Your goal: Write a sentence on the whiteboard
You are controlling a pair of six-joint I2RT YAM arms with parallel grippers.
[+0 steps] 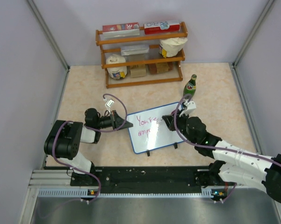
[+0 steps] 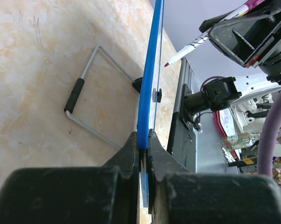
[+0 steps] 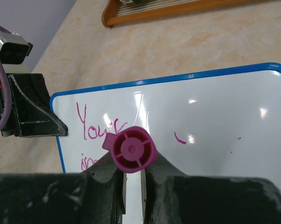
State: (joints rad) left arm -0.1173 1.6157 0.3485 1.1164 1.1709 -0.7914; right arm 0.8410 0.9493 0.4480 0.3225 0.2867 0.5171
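The whiteboard point(image 1: 155, 135) stands tilted on the table, blue-framed, with pink writing in two lines at its upper left. My left gripper point(image 1: 123, 123) is shut on its left edge; the left wrist view shows the blue frame point(image 2: 147, 88) pinched between my left gripper's point(image 2: 144, 139) fingers. My right gripper point(image 1: 170, 122) is shut on a pink marker point(image 3: 131, 149), seen cap-end on over the whiteboard point(image 3: 215, 107). In the left wrist view the marker point(image 2: 201, 39) points at the board face, its tip a little off it. A short pink stroke point(image 3: 180, 138) sits right of the words.
A wooden shelf point(image 1: 142, 53) with boxes and containers stands at the back. A green bottle point(image 1: 190, 85) is upright just behind my right gripper. A wire stand point(image 2: 84, 93) props the board from behind. A metal rail point(image 1: 145, 179) runs along the near edge.
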